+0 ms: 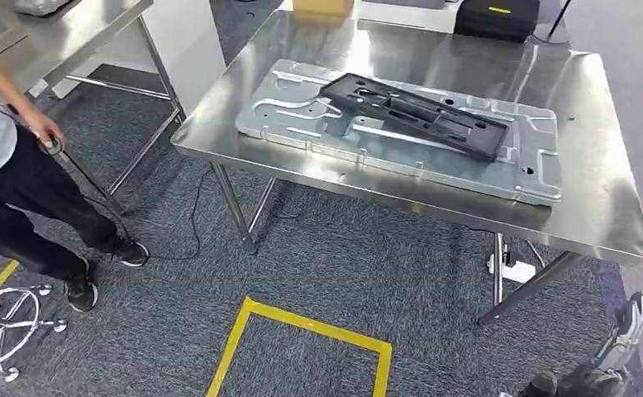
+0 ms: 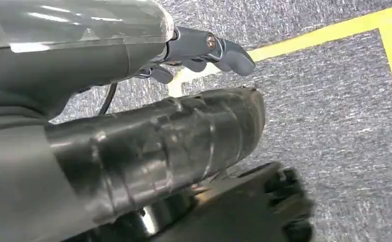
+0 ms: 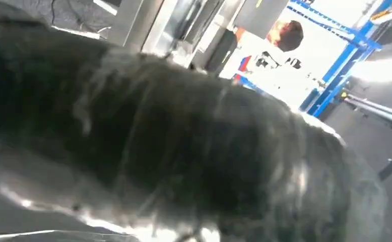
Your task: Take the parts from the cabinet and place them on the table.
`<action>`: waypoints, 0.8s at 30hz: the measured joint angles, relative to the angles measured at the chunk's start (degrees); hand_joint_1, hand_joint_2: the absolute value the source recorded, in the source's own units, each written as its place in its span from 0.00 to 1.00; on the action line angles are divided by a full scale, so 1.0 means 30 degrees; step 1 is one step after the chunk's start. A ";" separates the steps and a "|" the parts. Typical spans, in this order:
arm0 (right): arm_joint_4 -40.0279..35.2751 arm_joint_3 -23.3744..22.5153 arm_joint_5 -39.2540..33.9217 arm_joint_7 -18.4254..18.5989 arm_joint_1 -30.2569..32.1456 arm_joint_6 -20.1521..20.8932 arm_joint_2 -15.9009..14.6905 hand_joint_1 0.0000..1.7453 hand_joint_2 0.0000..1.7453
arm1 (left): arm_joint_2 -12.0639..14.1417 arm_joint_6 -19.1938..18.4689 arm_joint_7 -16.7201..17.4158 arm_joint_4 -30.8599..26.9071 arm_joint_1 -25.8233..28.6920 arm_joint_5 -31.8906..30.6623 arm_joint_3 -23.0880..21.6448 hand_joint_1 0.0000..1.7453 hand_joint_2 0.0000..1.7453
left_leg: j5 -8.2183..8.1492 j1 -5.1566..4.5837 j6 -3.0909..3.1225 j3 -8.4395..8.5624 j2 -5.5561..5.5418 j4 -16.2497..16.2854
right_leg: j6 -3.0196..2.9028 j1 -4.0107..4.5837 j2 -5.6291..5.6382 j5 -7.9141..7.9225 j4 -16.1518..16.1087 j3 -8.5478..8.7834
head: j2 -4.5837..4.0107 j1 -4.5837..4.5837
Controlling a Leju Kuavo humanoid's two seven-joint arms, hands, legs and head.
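Left hand (image 2: 204, 53) in dark grey, with rounded fingertips (image 2: 237, 58) and one small copper-coloured screw (image 2: 211, 41) at a knuckle. Behind it a glossy silver-grey shell, a thin black cable (image 2: 108, 98), and a thick dark ribbed cover (image 2: 158, 146) with shiny highlights.

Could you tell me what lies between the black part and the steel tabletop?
In the head view, the silver stamped panel lies flat on the table, and the black part rests on top of it, so the panel lies between them.
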 joint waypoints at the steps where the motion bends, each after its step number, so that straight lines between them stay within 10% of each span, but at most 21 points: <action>1: 0.0000 -0.0030 0.0000 0.0000 0.0014 0.0000 0.0000 0.00 0.00 | 0.0007 0.0000 0.0023 0.0000 0.0000 0.0000 0.0007 0.00 0.00 | 0.0688 0.0020 0.0026 0.0419 -0.0018 -0.0881 | 0.0002 -0.0002 0.0171 -0.0002 0.0053 0.0005 | 0.0000 0.0000; 3: 0.0000 -0.0073 0.0000 0.0000 0.0021 0.0000 0.0000 0.00 0.00 | 0.0015 0.0007 0.0037 0.0000 -0.0012 0.0015 0.0007 0.00 0.00 | 0.2508 0.0061 0.0167 0.1986 -0.0644 -0.4211 | 0.0016 -0.0008 0.0564 -0.0005 0.0108 0.0026 | 0.0000 0.0000; 5: 0.0000 -0.0095 0.0000 0.0000 0.0020 0.0000 0.0029 0.00 0.00 | 0.0007 0.0037 0.0051 0.0000 0.0029 0.0080 0.0058 0.00 0.00 | 0.2484 0.0147 0.0239 0.2434 -0.1612 -0.5588 | 0.0216 0.0089 0.0899 0.0049 0.0281 -0.0156 | 0.0000 0.0008; 9: 0.0000 -0.0212 -0.0007 0.0000 0.0162 0.0000 0.0102 0.00 0.00 | -0.0008 0.0044 0.0073 0.0000 -0.0018 0.0087 0.0117 0.00 0.00 | 0.2750 0.0248 0.0621 0.2476 -0.0842 -0.5791 | 0.0678 0.0010 0.1425 0.0260 0.0177 -0.0393 | 0.0000 0.0007; 11: 0.0029 -0.0314 -0.0094 0.0028 0.0249 0.0000 0.0123 0.00 0.00 | -0.0022 0.0051 0.0081 0.0000 -0.0056 0.0117 0.0146 0.00 0.00 | 0.2832 0.0174 0.0830 0.2486 -0.0410 -0.5862 | 0.0815 0.0049 0.0067 -0.0776 0.1597 -0.1026 | 0.0000 0.0088; 13: 0.0117 -0.0343 -0.0153 0.0117 0.0245 0.0015 0.0160 0.00 0.00 | -0.0022 0.0051 0.0095 0.0000 -0.0007 0.0124 0.0197 0.00 0.00 | 0.2810 0.0095 0.0895 0.2442 0.0119 -0.5855 | 0.0955 -0.0022 -0.0188 -0.2160 0.4397 -0.2320 | 0.0000 0.0088; 15: 0.0233 -0.0467 -0.0233 0.0146 0.0349 0.0022 0.0168 0.00 0.00 | -0.0015 0.0051 0.0132 0.0000 0.0011 0.0124 0.0277 0.00 0.00 | 0.2789 0.0059 0.0908 0.2417 0.0605 -0.5835 | 0.1071 -0.0129 -0.0255 -0.2205 0.5483 -0.2789 | 0.0000 0.0088; 18: 0.0415 -0.0612 -0.0284 0.0232 0.0412 0.0101 0.0182 0.00 0.00 | -0.0029 0.0051 0.0161 0.0000 -0.0017 0.0138 0.0313 0.00 0.00 | 0.2668 0.0067 0.0789 0.2494 0.1181 -0.5758 | 0.1069 -0.0224 -0.0890 -0.0101 0.1639 -0.0667 | 0.0000 0.0088; 19: 0.0459 -0.0656 -0.0343 0.0314 0.0402 0.0139 0.0196 0.00 0.00 | -0.0051 0.0051 0.0161 0.0000 -0.0014 0.0146 0.0321 0.00 0.00 | 0.2593 0.0032 0.0693 0.2533 0.1350 -0.5705 | 0.0978 -0.0165 -0.1800 -0.0065 0.0315 -0.0051 | 0.0000 0.0095; 20: 0.0525 -0.0722 -0.0438 0.0379 0.0393 0.0241 0.0226 0.00 0.00 | -0.0051 0.0058 0.0168 0.0000 -0.0019 0.0160 0.0335 0.00 0.00 | 0.2470 -0.0121 0.0526 0.2505 0.1427 -0.5581 | 0.0781 0.0069 -0.1918 -0.0128 0.0138 0.0009 | 0.0000 0.0087; 24: 0.0968 -0.1681 -0.1565 0.0699 0.0442 0.1564 0.0611 0.00 0.00 | -0.0066 0.0073 0.0204 0.0000 -0.0077 0.0321 0.0350 0.00 0.00 | 0.2347 -0.0092 0.0123 0.2651 0.1904 -0.5645 | 0.0320 -0.0037 -0.1070 0.0043 -0.0015 -0.0069 | 0.0000 0.0052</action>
